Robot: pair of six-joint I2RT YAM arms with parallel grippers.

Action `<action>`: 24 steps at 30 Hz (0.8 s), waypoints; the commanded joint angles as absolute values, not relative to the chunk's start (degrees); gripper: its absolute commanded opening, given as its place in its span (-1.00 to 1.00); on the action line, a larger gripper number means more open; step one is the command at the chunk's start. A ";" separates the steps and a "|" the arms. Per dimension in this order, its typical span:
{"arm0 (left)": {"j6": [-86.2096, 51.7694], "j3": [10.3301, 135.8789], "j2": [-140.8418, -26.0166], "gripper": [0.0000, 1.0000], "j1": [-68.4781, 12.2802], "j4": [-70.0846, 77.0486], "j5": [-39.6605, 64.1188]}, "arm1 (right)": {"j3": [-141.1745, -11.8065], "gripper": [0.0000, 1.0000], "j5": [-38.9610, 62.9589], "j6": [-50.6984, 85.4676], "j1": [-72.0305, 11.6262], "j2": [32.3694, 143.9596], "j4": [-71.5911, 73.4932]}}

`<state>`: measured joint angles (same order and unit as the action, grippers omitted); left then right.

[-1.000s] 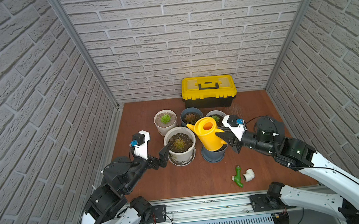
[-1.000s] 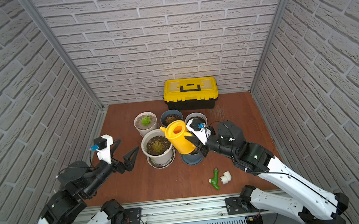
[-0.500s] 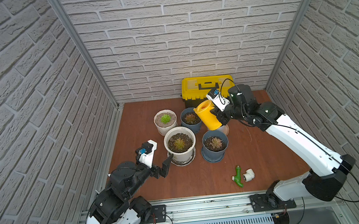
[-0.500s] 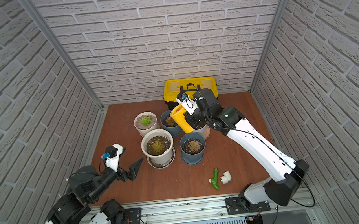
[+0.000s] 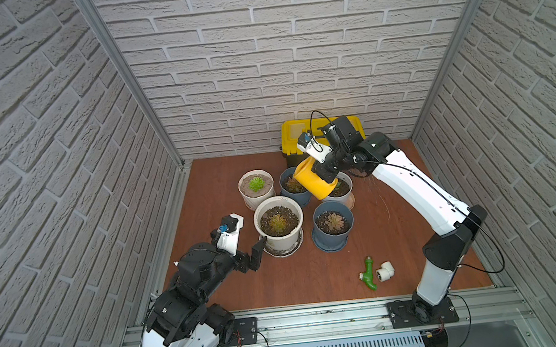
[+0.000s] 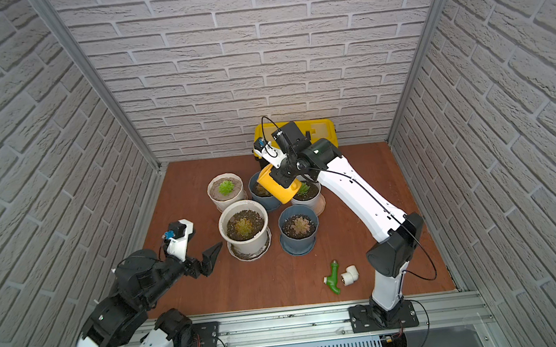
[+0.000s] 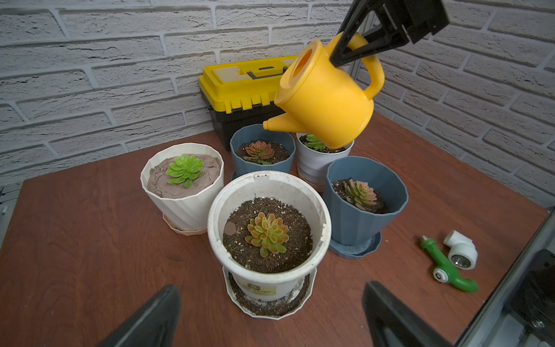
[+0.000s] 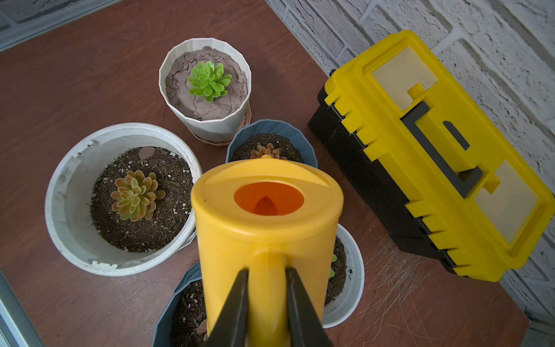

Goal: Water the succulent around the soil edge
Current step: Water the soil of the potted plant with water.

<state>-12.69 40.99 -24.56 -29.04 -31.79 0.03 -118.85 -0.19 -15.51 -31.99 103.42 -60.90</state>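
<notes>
My right gripper (image 8: 266,273) is shut on the handle of the yellow watering can (image 5: 315,181), which hangs tilted above the back pots. Its spout (image 7: 271,124) points over the far rim of the back blue pot (image 7: 237,144), which holds a reddish succulent (image 7: 259,151) in dark soil. The can's body covers part of a white pot (image 5: 344,188) behind it. My left gripper (image 7: 270,312) stands open and empty, high over the table just in front of the large white pot (image 5: 257,219), whose succulent (image 7: 267,232) is yellow-green.
A cream ribbed pot (image 5: 249,199) with a bright green succulent and a front blue pot (image 5: 319,233) complete the cluster. A yellow toolbox (image 5: 291,133) stands against the back wall. A green fitting (image 5: 368,272) and a white elbow (image 5: 385,271) lie front right.
The right arm has carried the watering can from above the front blue pot back over the rear pots and tilted it. The left gripper has sunk a little beside the large white pot, still open.
</notes>
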 commanded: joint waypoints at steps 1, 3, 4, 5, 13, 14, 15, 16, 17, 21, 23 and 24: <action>-13.01 40.29 -24.01 0.96 -28.50 -30.32 0.75 | -123.28 -0.95 0.10 -17.12 -32.77 105.06 -64.72; -13.07 40.25 -24.04 0.96 -28.41 -30.37 0.77 | -124.57 -0.95 -0.17 -17.23 -33.04 106.25 -65.71; -13.08 40.30 -23.99 0.96 -28.42 -30.32 0.79 | -125.04 -0.95 -0.10 -17.43 -33.17 106.75 -66.02; -13.10 40.33 -24.03 0.97 -28.32 -30.41 0.79 | -125.31 -0.95 -0.01 -17.65 -33.39 107.09 -66.30; -13.18 40.32 -24.26 0.96 -28.13 -30.55 0.87 | -129.18 -0.95 0.18 -18.53 -34.51 110.45 -68.98; -13.18 40.34 -24.26 0.97 -28.13 -30.58 0.87 | -129.88 -0.95 0.18 -18.69 -34.71 110.99 -69.41; -13.23 40.27 -24.26 0.97 -28.14 -30.59 0.82 | -130.58 -0.95 0.18 -18.64 -34.88 111.39 -69.73; -13.18 40.33 -24.22 0.96 -28.11 -30.67 0.87 | -131.43 -0.95 0.13 -18.74 -35.02 112.06 -70.07; -13.18 40.34 -24.17 0.97 -28.13 -30.67 0.80 | -132.23 -0.95 0.13 -18.78 -35.14 112.64 -70.31; -13.27 40.24 -23.98 0.96 -28.12 -30.67 0.79 | -135.31 -0.95 -0.02 -18.78 -35.64 115.44 -71.22; -13.27 40.25 -23.99 0.96 -28.11 -30.77 0.78 | -137.33 -0.95 -0.58 -18.46 -35.77 116.75 -71.63; -13.27 40.26 -23.95 0.97 -28.12 -30.76 0.77 | -138.04 -0.95 -0.86 -18.37 -35.88 117.28 -71.77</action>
<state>-13.13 40.97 -24.51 -28.53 -31.83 0.23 -135.33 -0.30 -18.24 -35.33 116.29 -71.85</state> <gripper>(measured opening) 0.983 0.211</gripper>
